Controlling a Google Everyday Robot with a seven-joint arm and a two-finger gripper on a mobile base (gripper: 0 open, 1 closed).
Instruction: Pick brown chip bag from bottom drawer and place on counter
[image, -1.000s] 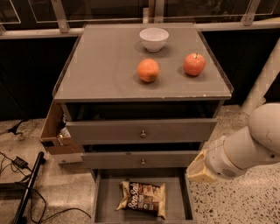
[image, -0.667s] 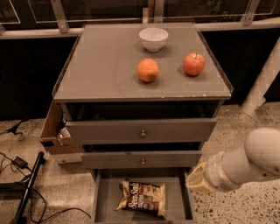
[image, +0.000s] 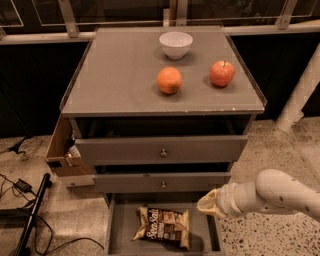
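1. We see one brown chip bag lying flat on the floor of the bottom drawer, which is pulled out below the front edge of the counter. The bag sits near the middle of the drawer, slightly askew.
2. The gripper hangs low, below the front right corner of the counter, over the right side of the drawer. It is just beside the bag's right end and not touching it. How wide it stands we cannot tell.
3. The arm reaches in from the right, with nothing between it and the bag.
4. Directly above the open drawer we count two drawer fronts, an upper and a lower, each with one knob. The lower one overhangs the back of the open drawer.
5. On the counter we count three things:
   - one white bowl near the back edge
   - one orange about the middle
   - one red apple nearer the right edge
6. The front left part of the counter is bare grey.
7. One cardboard box stands beside the cabinet under the front left corner, and cables lie on the floor in front of it.
8. One white post leans beyond the right edge.
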